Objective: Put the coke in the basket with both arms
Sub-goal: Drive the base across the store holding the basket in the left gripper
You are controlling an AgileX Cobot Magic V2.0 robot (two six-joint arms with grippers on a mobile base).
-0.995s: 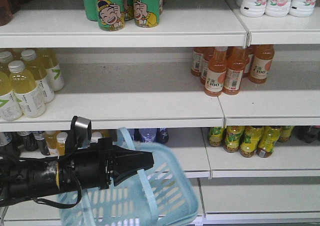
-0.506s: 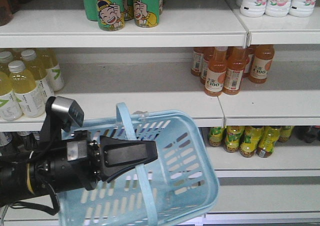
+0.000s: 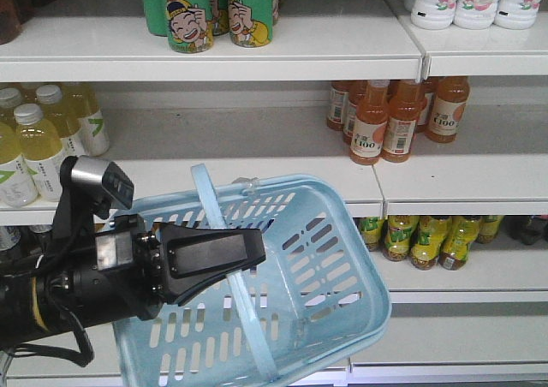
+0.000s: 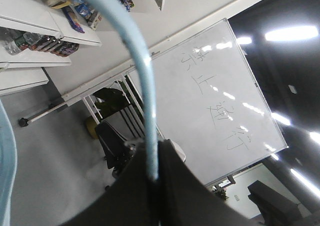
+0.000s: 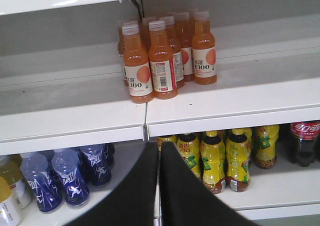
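My left gripper (image 3: 255,252) is shut on the flat hoop handle (image 3: 229,276) of the pale blue basket (image 3: 342,271). The basket hangs tilted in the air in front of the shelves, its open side turned toward the camera, and nothing shows inside it. In the left wrist view the handle (image 4: 141,66) runs up out of the closed left gripper (image 4: 154,153). My right gripper (image 5: 159,148) is shut with nothing in it, pointing at the seam between two shelf boards. The coke is at the right edge of the right wrist view.
White shelves fill the view. Orange drink bottles (image 3: 385,122) stand on the middle shelf, also seen as orange bottles (image 5: 160,56). Below are yellow-labelled tea bottles (image 5: 215,158), blue bottles (image 5: 65,178) and a dark cola bottle with a red label (image 5: 304,142). Pale yellow bottles (image 3: 43,143) stand left.
My left gripper has lifted, carrying the basket up by its handle. The basket rose from the bottom of the front view and tipped so that its inside faces the camera.
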